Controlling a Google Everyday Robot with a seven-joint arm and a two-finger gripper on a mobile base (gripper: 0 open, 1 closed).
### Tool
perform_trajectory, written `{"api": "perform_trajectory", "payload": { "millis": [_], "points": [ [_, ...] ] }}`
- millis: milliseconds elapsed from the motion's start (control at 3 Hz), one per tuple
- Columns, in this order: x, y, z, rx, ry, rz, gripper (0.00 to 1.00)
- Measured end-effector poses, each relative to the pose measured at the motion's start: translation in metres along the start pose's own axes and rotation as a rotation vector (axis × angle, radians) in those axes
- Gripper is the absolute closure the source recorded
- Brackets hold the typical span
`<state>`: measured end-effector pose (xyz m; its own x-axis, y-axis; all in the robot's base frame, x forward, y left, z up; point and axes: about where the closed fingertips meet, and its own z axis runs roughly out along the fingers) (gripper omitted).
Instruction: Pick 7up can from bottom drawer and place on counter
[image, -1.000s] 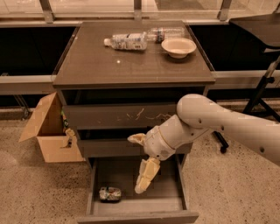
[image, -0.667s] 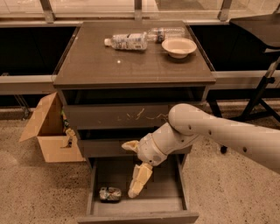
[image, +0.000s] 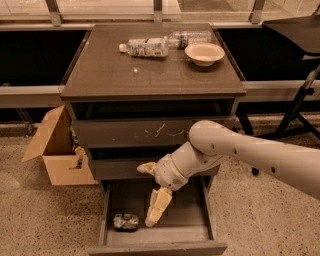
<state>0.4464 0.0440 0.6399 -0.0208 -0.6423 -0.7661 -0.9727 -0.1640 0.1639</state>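
Observation:
The 7up can (image: 125, 221), small and dented with green markings, lies on its side in the left part of the open bottom drawer (image: 159, 247). My gripper (image: 145, 196) reaches down into the drawer from the right, just right of the can and slightly above it. Its two cream fingers are spread apart, the lower fingertip (image: 151, 220) close beside the can, and it holds nothing. The counter (image: 150, 70) is the dark glossy top of the cabinet above.
Two clear plastic bottles (image: 146, 47) lie at the back of the counter beside a cream bowl (image: 204, 53). The two upper drawers are shut; one front is scratched (image: 160, 132). An open cardboard box (image: 56, 150) stands on the floor to the left. A black stand (image: 297, 107) is at the right.
My arm has swung left and lower inside the bottom drawer, bringing the open gripper closer to the can. The can has not moved.

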Motion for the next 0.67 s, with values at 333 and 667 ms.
{"api": "perform_trajectory", "payload": {
  "millis": [333, 667],
  "points": [
    [0.016, -0.020, 0.033, -0.033, 0.003, -0.019, 0.00],
    [0.036, -0.043, 0.068, -0.047, 0.009, -0.024, 0.00]
  ]
}}
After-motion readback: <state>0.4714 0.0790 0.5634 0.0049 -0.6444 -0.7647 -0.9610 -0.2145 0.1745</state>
